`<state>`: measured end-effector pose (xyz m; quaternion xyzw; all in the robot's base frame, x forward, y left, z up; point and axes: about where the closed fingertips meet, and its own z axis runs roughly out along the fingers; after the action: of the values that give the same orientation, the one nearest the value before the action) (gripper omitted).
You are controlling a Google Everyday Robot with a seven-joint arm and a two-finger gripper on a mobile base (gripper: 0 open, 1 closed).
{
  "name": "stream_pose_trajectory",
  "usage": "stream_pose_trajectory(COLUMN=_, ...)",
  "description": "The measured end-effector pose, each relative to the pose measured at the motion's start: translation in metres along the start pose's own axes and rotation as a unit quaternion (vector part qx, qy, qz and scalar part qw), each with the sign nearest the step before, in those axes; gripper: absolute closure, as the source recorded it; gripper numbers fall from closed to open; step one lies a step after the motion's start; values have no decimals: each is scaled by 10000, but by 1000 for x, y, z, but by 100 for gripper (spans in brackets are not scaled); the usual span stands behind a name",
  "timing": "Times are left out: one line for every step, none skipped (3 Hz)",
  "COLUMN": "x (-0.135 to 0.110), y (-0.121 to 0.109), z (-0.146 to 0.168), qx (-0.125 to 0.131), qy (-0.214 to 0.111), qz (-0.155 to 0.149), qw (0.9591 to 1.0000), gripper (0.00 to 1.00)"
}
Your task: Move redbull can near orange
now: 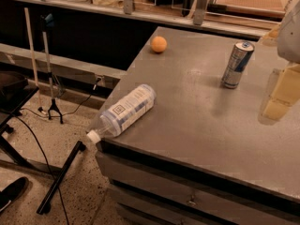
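Note:
The redbull can [237, 64] stands upright on the grey table [187, 135], toward the back right. It is silver and blue with a blue tab on top. The orange [159, 44] rests near the table's far left corner, well to the left of the can. My gripper [280, 97] comes in at the right edge of the camera view, to the right of the can and a little nearer, apart from it and holding nothing that I can see.
A clear plastic bottle [125, 110] with a white cap lies on its side at the table's left edge, its cap past the edge. Drawers [187, 200] run along the table front. Stands and cables [51, 107] are on the floor to the left.

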<state>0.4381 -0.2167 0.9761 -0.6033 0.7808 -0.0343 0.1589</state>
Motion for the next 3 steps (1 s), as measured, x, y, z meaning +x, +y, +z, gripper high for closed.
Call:
stream_pose_trajectory(x=0, y=0, z=0, qx=1, qy=0, qz=0, qw=10000, gripper=0)
stream_pose_trajectory(x=4, y=-13, z=2, qx=95, qy=134, qz=197, qw=9997, gripper=0)
stream_pose_trajectory(x=16, y=-58, z=9, qx=246, qy=183, qz=774, qw=9965, gripper=0)
